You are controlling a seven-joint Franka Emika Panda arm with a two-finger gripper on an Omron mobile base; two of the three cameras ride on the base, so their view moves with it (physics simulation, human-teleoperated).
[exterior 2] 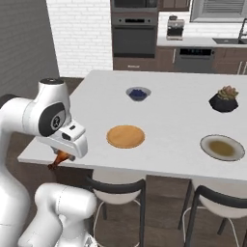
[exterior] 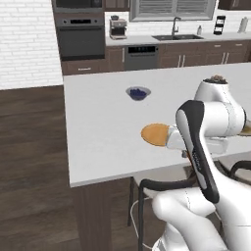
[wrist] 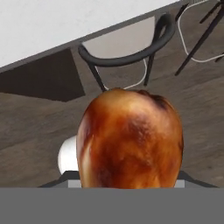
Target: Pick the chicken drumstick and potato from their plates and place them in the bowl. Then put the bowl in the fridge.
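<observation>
The chicken drumstick (wrist: 130, 140) sits right in the gripper (exterior 2: 61, 157), fat browned end bulging out ahead of the fingers, which are clamped on it and hidden behind the meat. It hangs below the counter (exterior 2: 169, 120) edge, over the wood floor. The orange wooden plate (exterior 2: 125, 136) lies bare on top.

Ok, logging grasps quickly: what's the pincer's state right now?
Pincer: closed on the chicken drumstick, held off the table's edge.
</observation>
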